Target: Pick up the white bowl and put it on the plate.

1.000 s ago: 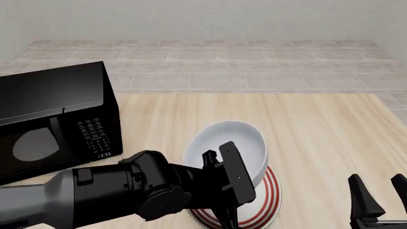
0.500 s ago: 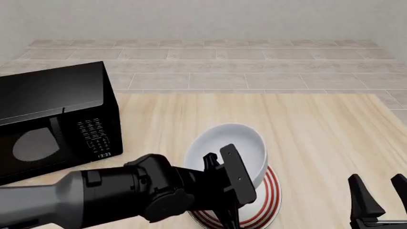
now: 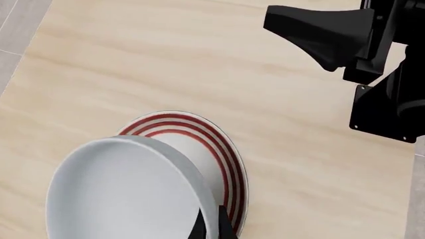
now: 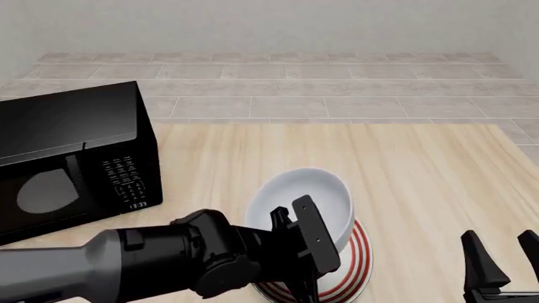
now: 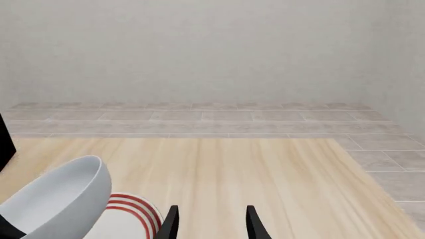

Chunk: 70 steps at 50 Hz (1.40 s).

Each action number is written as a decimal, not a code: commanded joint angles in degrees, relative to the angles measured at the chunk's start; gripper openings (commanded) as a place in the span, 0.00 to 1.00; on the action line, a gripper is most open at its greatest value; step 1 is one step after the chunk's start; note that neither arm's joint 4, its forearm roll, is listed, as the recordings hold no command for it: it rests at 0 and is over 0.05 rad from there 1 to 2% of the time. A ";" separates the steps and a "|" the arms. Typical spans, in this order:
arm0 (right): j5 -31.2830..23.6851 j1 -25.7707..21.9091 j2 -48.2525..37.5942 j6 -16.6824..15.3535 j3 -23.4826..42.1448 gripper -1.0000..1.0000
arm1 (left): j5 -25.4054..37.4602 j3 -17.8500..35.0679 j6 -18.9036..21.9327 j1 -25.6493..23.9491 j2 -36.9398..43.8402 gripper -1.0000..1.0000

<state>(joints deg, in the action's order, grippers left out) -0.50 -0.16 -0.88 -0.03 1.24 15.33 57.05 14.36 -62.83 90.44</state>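
Showing a plain glossy white bowl [image 4: 310, 196], outside shading to silvery grey. Carrying concentric red rings on white around the plate [image 4: 358, 262] rim. Gleaming black on the microwave [image 4: 76, 158], white keypad markings on its panel. Displaying pale wood grain across the tabletop [image 4: 421, 183]. Appearing black on both grippers.

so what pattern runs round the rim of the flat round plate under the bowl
Concentric red rings on the flat round white plate, clearest in the left wrist view.
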 commanded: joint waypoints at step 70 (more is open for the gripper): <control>0.00 0.00 0.00 0.00 0.00 1.00 | -7.51 -1.28 -3.18 -0.63 7.20 0.00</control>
<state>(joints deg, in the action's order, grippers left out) -0.50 -0.16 -0.88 -0.03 1.24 8.77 55.44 11.04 -63.56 96.75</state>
